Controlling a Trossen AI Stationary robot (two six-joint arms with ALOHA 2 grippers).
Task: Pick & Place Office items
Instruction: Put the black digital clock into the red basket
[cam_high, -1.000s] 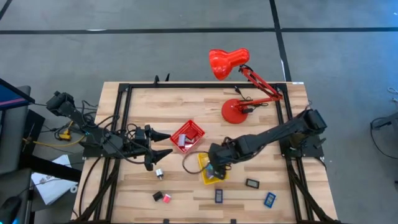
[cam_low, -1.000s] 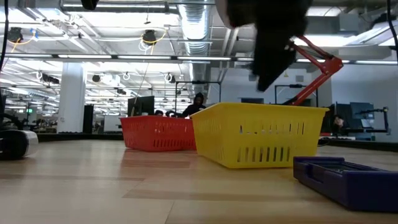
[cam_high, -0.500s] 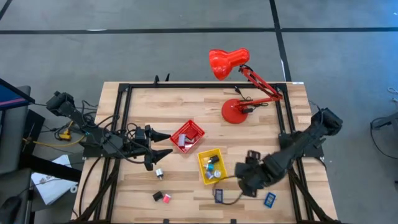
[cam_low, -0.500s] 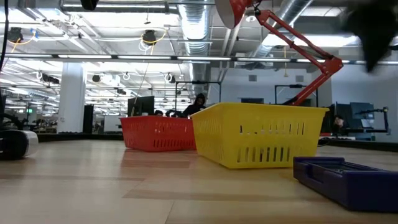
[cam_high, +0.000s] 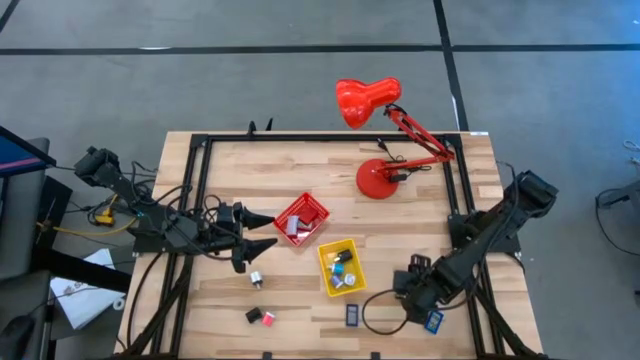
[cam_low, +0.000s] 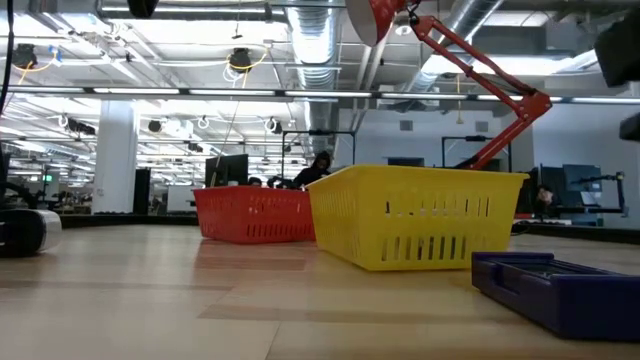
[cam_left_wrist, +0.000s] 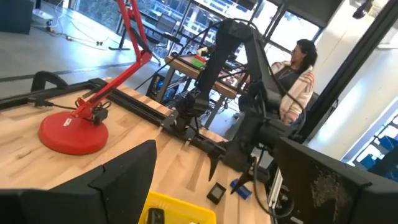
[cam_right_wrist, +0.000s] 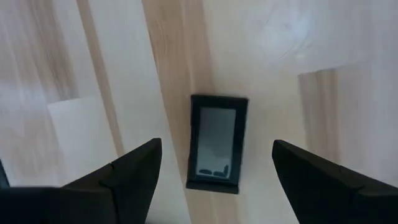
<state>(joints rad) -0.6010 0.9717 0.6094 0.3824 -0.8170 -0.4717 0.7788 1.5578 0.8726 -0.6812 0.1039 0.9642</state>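
Right gripper (cam_right_wrist: 214, 171) spread wide above black flat rectangle (cam_right_wrist: 216, 142), right of yellow tray (cam_high: 339, 268). Best: centre over narrow sides, descend straight, then close.

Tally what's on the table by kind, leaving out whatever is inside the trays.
Trays: 2, red tray, yellow tray
Desk lamp: 1
Loose small items: 6, white-grey piece, black piece, pink piece, dark rectangle, blue piece, black display piece
Total: 9
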